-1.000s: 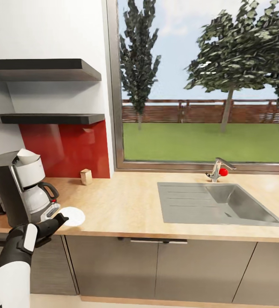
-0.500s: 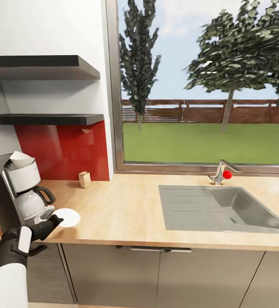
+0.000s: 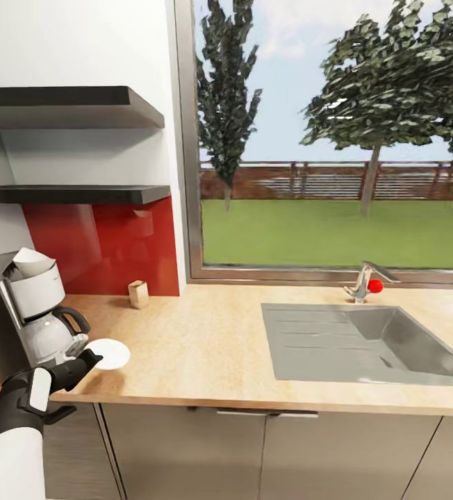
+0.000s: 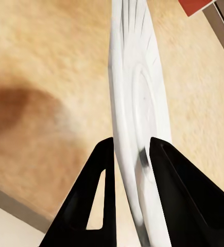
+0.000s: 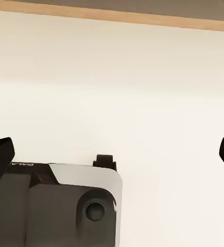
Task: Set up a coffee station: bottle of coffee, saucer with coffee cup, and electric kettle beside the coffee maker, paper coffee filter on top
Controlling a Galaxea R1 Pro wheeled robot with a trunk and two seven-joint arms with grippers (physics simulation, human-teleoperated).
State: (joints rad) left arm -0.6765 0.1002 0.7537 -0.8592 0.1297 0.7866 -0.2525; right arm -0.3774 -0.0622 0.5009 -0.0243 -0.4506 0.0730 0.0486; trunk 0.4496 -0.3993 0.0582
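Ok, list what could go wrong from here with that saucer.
1. The left gripper pinches the saucer only at its rim, fingers on either face; it may slip or tilt on release.
2. It is close beside the coffee maker; a sideways nudge could knock the carafe or the paper filter on top.
3. The saucer is held above the counter, near the countertop front edge and could fall.

Countertop (image 3: 206,347): bare stretch lay between coffee maker (image 3: 25,312) at 9 o'clock and sink (image 3: 365,344) at 3 o'clock. Small wooden block (image 3: 139,294) stood at 11 o'clock by the backsplash. Shelves (image 3: 73,111) overhung the coffee maker.
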